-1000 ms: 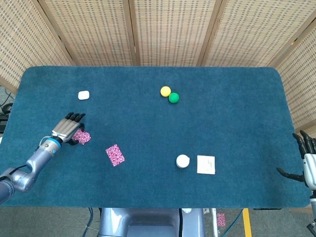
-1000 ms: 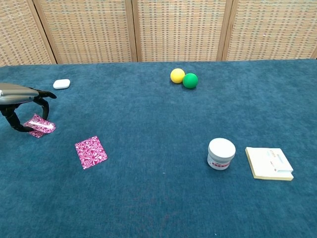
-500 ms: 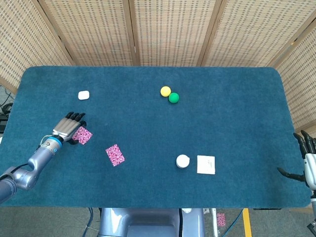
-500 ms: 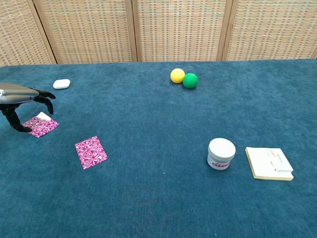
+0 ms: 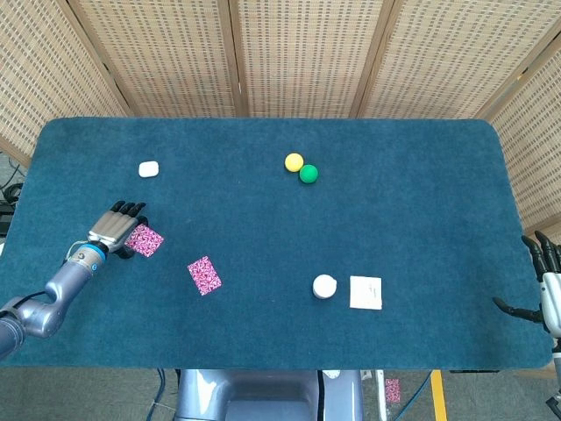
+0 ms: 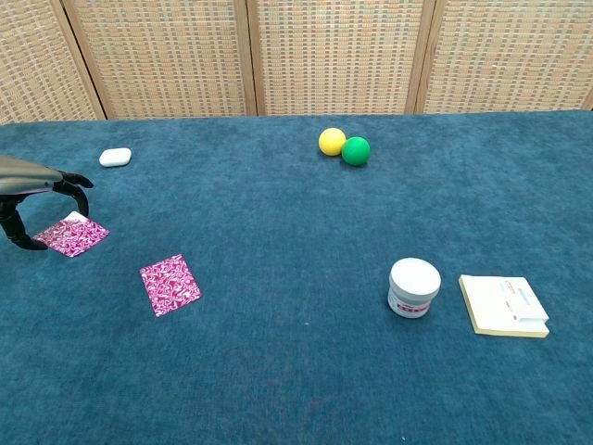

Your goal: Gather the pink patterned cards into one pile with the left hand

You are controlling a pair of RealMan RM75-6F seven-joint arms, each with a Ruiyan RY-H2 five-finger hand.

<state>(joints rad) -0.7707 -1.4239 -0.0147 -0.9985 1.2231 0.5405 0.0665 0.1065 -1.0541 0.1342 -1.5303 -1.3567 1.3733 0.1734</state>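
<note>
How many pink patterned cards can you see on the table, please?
2. One card lies at the table's left, beside the left hand; the other card lies apart, nearer the front edge. More stacked beneath cannot be ruled out.

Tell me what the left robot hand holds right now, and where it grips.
Nothing: the left robot hand arches open beside the pink card lying flat.

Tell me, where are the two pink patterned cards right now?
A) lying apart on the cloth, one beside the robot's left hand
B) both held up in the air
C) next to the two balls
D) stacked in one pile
A: one card lies flat beside the left hand, the other card lies apart, nearer the table's middle.
</note>
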